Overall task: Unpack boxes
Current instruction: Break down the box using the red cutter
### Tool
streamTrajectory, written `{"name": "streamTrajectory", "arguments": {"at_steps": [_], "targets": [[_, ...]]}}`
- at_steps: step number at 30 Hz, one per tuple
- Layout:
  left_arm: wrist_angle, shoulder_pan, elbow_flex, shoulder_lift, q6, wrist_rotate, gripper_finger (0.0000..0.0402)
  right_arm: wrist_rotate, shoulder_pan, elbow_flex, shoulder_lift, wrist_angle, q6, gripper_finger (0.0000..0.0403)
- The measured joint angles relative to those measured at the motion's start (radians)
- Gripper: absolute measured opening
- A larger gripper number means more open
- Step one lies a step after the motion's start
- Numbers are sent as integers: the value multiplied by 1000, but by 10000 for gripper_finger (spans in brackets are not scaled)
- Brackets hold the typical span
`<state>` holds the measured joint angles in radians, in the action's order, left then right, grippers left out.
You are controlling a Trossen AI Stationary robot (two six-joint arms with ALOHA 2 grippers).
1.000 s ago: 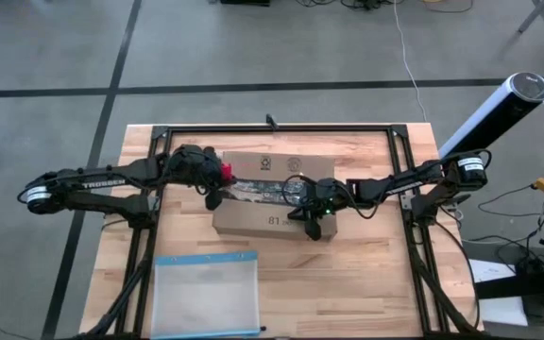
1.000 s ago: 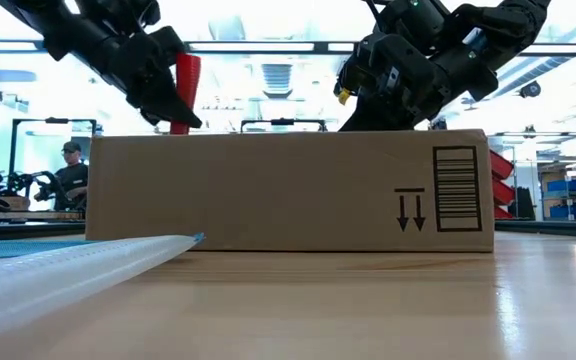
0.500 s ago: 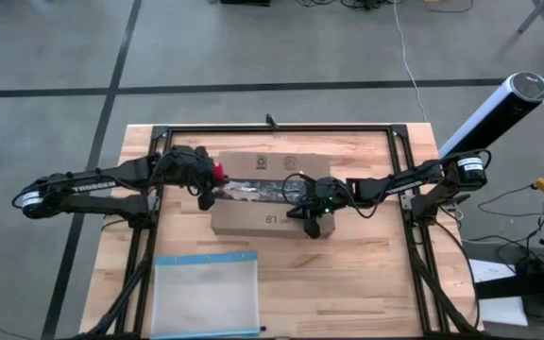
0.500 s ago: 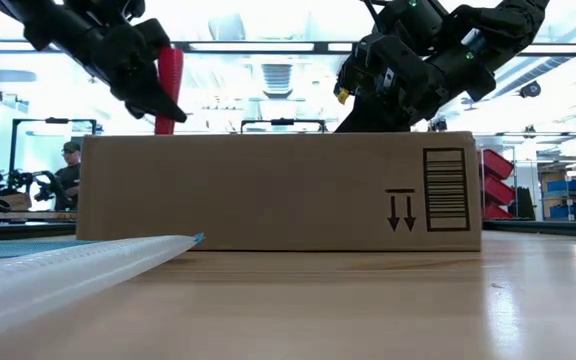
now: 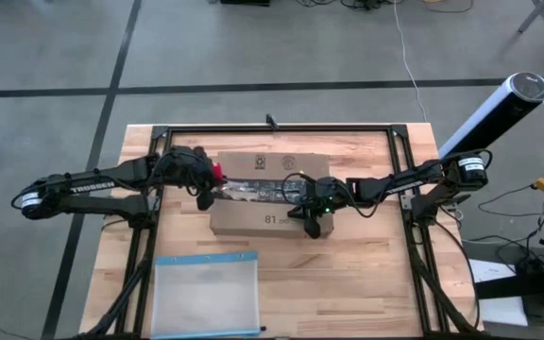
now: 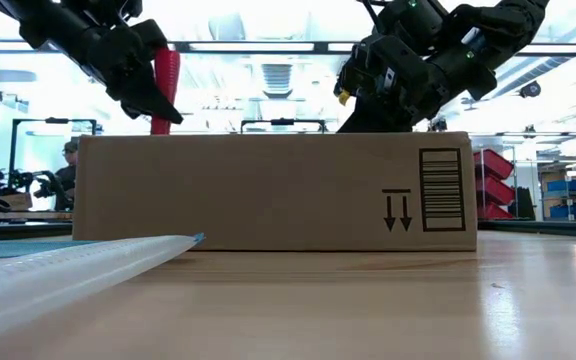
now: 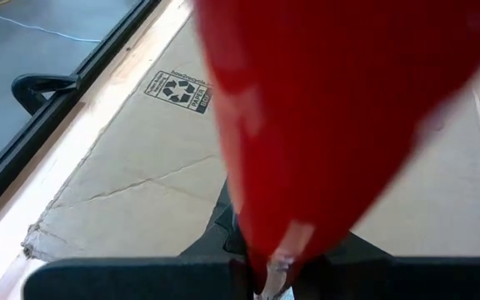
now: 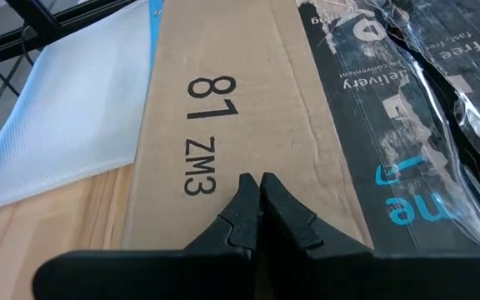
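A taped cardboard box (image 5: 270,194) sits mid-table as the left gripper (image 5: 211,179), clenched on a red cutting tool (image 6: 162,88), sets its tip at the seam's end; the right gripper (image 8: 258,193), fingers pressed together, steadies the top. Next, likely, a steady draw along the tape (image 8: 407,100).

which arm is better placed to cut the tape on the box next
Probably the left. The left gripper holds the red tool at the left end of the box, by its taped seam. The right gripper is shut and empty, resting on the box top, likely steadying it.
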<state>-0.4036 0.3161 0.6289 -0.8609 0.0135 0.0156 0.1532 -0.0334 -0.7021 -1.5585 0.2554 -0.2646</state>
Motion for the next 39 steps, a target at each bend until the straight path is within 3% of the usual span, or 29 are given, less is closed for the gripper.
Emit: {"name": "streamTrajectory", "arguments": {"at_steps": [39], "targets": [[-130,0,2,74,-15,-146,21,4,0,-3,0,-22,3,0]]}}
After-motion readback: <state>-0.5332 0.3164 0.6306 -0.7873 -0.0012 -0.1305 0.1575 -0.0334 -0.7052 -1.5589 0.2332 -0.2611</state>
